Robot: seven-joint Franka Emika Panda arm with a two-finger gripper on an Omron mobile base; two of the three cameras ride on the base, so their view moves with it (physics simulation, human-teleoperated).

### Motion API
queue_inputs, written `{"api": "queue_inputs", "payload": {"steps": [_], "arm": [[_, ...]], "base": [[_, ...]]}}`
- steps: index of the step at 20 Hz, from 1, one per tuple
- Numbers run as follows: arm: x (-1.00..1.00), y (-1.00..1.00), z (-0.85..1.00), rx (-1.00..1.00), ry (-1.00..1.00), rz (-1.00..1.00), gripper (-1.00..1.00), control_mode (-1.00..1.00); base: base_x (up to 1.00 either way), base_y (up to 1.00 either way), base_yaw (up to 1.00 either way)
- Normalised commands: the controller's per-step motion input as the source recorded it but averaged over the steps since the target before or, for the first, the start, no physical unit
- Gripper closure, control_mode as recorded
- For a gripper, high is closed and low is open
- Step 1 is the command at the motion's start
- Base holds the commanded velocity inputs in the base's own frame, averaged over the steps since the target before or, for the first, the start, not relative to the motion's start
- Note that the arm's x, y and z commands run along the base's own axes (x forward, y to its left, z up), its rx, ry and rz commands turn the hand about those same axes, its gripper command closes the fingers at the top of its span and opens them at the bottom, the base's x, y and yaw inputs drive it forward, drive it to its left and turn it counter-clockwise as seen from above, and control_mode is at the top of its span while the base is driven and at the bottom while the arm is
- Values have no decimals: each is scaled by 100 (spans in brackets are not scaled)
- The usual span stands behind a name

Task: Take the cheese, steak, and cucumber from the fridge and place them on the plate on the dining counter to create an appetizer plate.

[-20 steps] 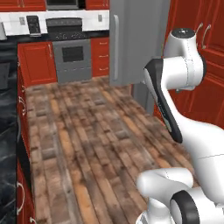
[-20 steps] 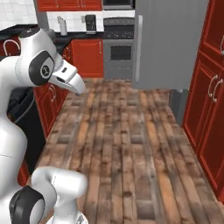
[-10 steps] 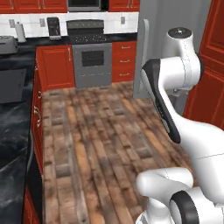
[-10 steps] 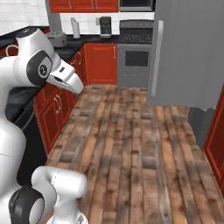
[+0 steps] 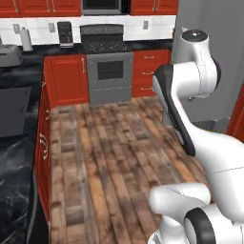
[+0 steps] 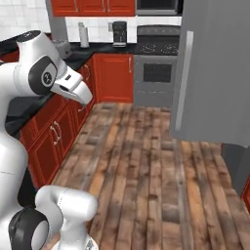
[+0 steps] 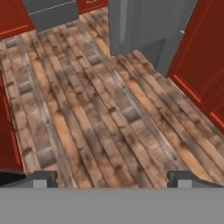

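Fridge (image 6: 215, 73) is standing tall and grey at the right of the right base view, its long bar handle (image 6: 181, 80) facing me and its door open with the outer face toward me, so the food inside is hidden from me. In the hand view, my tool (image 7: 112, 179) is pointing down at bare wooden floor (image 7: 87, 109), its two dark tips spread wide and gripping nothing. The fridge's lower corner (image 7: 140, 26) is showing ahead of the tool, with red cabinets (image 7: 203, 57) just beside it. In the left base view, my white arm (image 5: 190, 95) is rising in front of the fridge's grey side (image 5: 228, 57) and blocking part of it. A grey stove (image 5: 108, 71) is sitting against the far wall between red cabinets, a dark coffee maker (image 5: 64, 33) is standing on the black counter (image 5: 19, 52) nearby, and open floor is lying between me and the fridge.
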Motion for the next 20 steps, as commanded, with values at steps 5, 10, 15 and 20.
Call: {"api": "queue_inputs", "payload": {"steps": [5,10,15,20], "arm": [[0,0,0,0,0,0,-100,100],[0,0,0,0,0,0,-100,100],[0,0,0,0,0,0,-100,100],[0,0,0,0,0,0,-100,100]], "base": [[100,-10,0],[100,-16,-2],[100,-9,-12],[100,-3,-23]]}}
